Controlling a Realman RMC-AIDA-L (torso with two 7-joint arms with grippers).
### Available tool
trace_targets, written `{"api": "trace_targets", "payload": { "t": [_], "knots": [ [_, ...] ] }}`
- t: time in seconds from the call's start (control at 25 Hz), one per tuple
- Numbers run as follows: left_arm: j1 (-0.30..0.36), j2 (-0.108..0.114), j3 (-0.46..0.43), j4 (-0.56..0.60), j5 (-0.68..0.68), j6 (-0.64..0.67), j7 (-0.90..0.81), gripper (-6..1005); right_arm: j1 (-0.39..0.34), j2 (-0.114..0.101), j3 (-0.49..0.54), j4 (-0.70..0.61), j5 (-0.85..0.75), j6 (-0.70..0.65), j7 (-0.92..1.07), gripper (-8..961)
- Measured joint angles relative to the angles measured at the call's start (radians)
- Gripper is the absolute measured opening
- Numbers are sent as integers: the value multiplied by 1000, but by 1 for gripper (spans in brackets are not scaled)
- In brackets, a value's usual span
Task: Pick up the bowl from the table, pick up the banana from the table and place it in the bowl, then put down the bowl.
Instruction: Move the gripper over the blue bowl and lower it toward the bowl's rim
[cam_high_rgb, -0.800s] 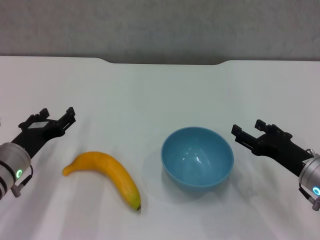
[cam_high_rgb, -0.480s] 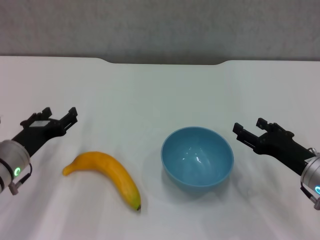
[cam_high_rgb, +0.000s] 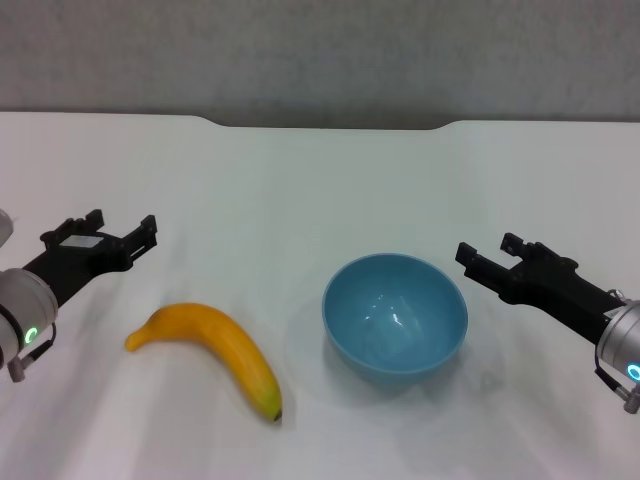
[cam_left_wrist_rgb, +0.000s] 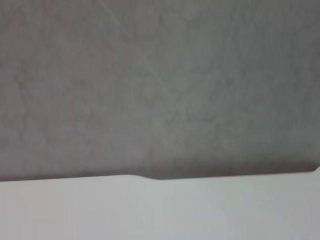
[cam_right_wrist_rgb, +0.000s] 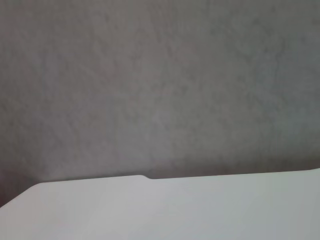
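Head view shows the banana (cam_high_rgb: 211, 356) nearest the robot, lying flat on the table (cam_high_rgb: 320, 190) at the left of centre, a smooth yellow-orange curve whose dark tip points toward the near edge. Just to its right, apart from it, sits the bowl (cam_high_rgb: 395, 315), round, deep and light blue, its glossy inside catching small white highlights. Nothing is inside the bowl.

At the left edge the left gripper (cam_high_rgb: 122, 234) hovers above the tabletop, beyond and to the left of the banana, touching nothing. Its two black fingers stand spread with a clear gap between them, and it carries nothing. Its silver wrist with a green ring light is cut off by the picture's edge. To the right of the bowl, the right gripper (cam_high_rgb: 485, 258) points past the far side of the bowl and hangs near it without contact. Its fingers are likewise parted and bare, and its wrist is partly cut off at the right edge.

Farther back the white tabletop runs plain and matte to a notched far edge against a mottled grey wall (cam_high_rgb: 320, 50). Both wrist views show only that wall and a strip of the table edge; neither shows fingers, banana or bowl.
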Motion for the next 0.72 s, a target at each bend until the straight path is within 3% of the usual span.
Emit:
{"api": "trace_targets", "payload": {
  "t": [0.08,0.28,0.36,0.48,0.72],
  "knots": [
    [32,-9,-12,-96,66,109,6,786,-1,-4,13,-19,-42,-20,35,847],
    [75,-37,-46,-188,153,188,18,786,-7,-16,78,-125,-281,-108,240,847],
    [92,-52,-64,-227,198,220,22,785,-15,-24,126,-181,-429,-131,365,847],
    [102,-57,-65,-261,217,252,27,785,-32,-29,223,-276,-710,-148,572,847],
    [110,-58,-66,-265,213,239,27,785,-76,-8,396,-505,-1233,-124,961,847]
  ]
}}
